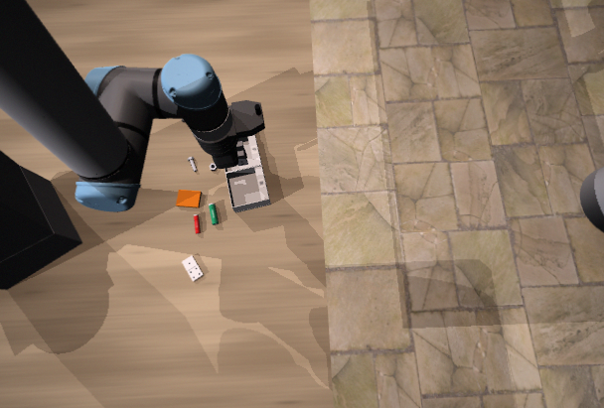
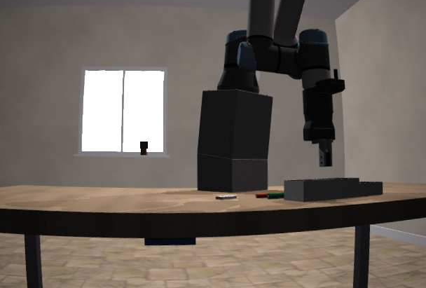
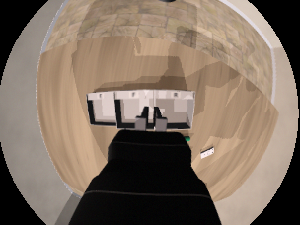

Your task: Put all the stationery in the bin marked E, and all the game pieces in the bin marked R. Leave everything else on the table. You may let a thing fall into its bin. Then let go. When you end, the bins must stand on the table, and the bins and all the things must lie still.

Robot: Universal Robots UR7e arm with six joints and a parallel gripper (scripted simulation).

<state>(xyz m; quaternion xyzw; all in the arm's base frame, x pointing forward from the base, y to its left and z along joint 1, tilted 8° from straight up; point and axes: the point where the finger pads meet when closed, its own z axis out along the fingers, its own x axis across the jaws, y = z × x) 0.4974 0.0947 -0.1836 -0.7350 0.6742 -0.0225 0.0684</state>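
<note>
The wooden table [image 1: 268, 352] [image 2: 122, 201] [image 3: 217, 84] is carrying everything, 12 o'clock being the top edge of the top view. The arm [image 1: 134, 89] [image 2: 263, 56] is reaching from the dark pedestal [image 1: 30, 218] [image 2: 232, 136], which is standing at 9 o'clock from the bins.

The claw [image 1: 241, 151] [image 2: 326, 165] [image 3: 151, 112] is hanging above the bin row, pointing down near the wall between the middle bin and the R bin. Its fingers are standing narrow with a small gap, and nothing is showing between them.

Three joined bins are standing in a row: the R bin [image 1: 268, 194] [image 3: 193, 111] at the 6 o'clock end, the middle bin [image 1: 257, 151] [image 3: 117, 109] next, and the far bin [image 3: 89, 110] at the 12 o'clock end. The letters on the latter two are too small to read surely.

From the R bin, an orange block [image 1: 189, 199] is lying at 9 o'clock; a white domino [image 1: 192, 268] [image 2: 225, 197] [image 3: 207, 152], the game piece, is lying on the table at 7 o'clock. A green cylinder [image 1: 213, 214] [image 2: 275, 195] [image 3: 187, 139] and a slimmer red cylinder [image 1: 197, 224] [image 2: 261, 195] are lying at 8 o'clock, near each other but apart. A bolt [image 1: 193, 164] and a smaller nut [image 1: 213, 167] are resting at 10 o'clock.
</note>
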